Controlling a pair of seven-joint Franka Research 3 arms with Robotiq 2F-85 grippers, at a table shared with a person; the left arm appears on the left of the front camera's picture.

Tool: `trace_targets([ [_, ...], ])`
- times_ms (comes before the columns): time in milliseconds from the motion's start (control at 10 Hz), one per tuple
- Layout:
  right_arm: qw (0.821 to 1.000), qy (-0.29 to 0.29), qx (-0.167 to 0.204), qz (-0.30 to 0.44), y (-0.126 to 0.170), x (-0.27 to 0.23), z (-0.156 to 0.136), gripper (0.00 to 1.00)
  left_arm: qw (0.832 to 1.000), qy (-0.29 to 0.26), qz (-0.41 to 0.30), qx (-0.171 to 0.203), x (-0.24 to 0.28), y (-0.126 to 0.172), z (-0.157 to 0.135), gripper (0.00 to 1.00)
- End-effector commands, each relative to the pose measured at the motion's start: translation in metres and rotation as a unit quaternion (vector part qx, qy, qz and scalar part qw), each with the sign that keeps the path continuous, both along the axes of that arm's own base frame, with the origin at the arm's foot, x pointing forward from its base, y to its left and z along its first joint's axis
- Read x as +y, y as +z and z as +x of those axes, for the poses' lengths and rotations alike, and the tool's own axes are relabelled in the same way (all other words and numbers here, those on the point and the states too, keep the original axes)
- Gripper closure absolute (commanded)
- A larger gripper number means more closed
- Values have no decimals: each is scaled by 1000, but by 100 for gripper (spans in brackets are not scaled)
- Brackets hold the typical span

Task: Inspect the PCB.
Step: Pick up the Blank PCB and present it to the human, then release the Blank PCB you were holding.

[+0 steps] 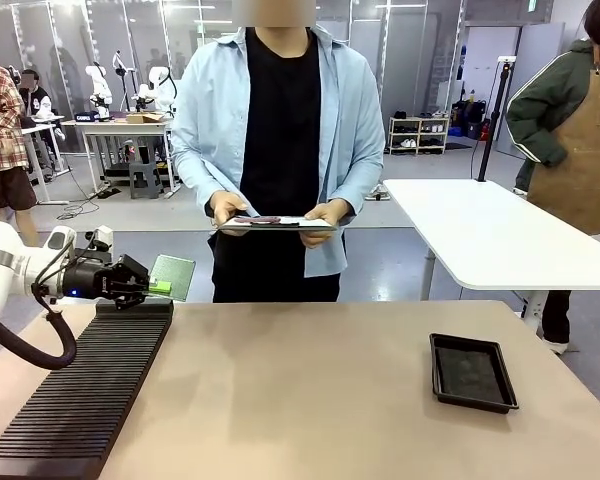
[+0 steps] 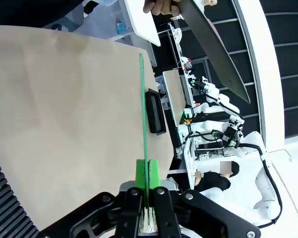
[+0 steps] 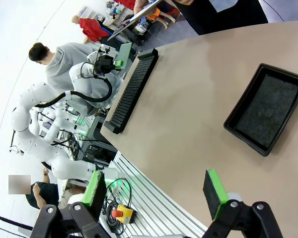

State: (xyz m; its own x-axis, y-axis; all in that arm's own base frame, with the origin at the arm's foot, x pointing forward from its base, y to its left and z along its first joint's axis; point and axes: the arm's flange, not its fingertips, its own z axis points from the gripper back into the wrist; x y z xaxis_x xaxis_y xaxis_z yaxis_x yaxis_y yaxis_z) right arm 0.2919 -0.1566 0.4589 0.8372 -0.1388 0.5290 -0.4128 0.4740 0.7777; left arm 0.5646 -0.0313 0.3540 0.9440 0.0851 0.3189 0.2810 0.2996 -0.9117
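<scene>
holding a thin, flat, green rectangular pcb (image 1: 173, 277) in the left claw (image 1: 148, 286) at the middle left of the front view, green pads clenched on the board's frame-left edge. carried on a white arm (image 1: 10, 265) entering from the frame's left. standing upright there, broad face partly toward the camera, right over the far end of a long black ribbed plastic rack (image 1: 85, 395); cannot tell whether the bottom edge touches the rack.

showing the pcb (image 2: 144, 109) edge-on in the left wrist view, as a narrow green line rising from the bottom centre of the frame, pinched between the two green pads (image 2: 140, 173) of the left claw (image 2: 148, 171).

spread wide in the right wrist view, the right claw (image 3: 154, 191) released, its green-padded fingers (image 3: 95, 187) far apart at the bottom of the frame, with the smooth tan surface (image 3: 188, 99) beyond them.

lying at the lower right of the front view, a shallow black rectangular tray (image 1: 472, 372), well apart from the rack.

standing at the far side, top centre, a person in a light blue shirt over a black top, holding a clipboard with white paper (image 1: 277, 222) roughly level, one hand (image 1: 227, 208) at its frame-left end, the other hand (image 1: 330, 212) at its frame-right end, apart from both claws.
</scene>
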Motion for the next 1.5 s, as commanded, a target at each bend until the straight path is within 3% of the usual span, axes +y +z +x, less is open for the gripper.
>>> trace_targets([
  [0,1000,2,-12,2,1,-1,1,0,1000,6,5,-2,0,2,1,100],
  [200,1000,2,-12,2,1,-1,1,0,1000,0,0,0,0,0,0,97],
  [300,1000,2,-12,2,1,-1,1,0,998,-51,-35,4,-5,1,-4,97],
  [600,1000,2,-12,2,1,-1,1,0,993,-59,-92,52,-18,-5,10,97],
  [800,1000,2,-12,2,1,-1,1,0,993,-41,-98,54,-25,-9,13,97],
  [900,1000,2,-12,2,1,-1,1,0,995,-60,-73,38,-22,-11,-3,97],
  [1400,1000,2,-12,2,1,-1,1,0,995,-60,-73,38,-22,-11,-3,97],
])
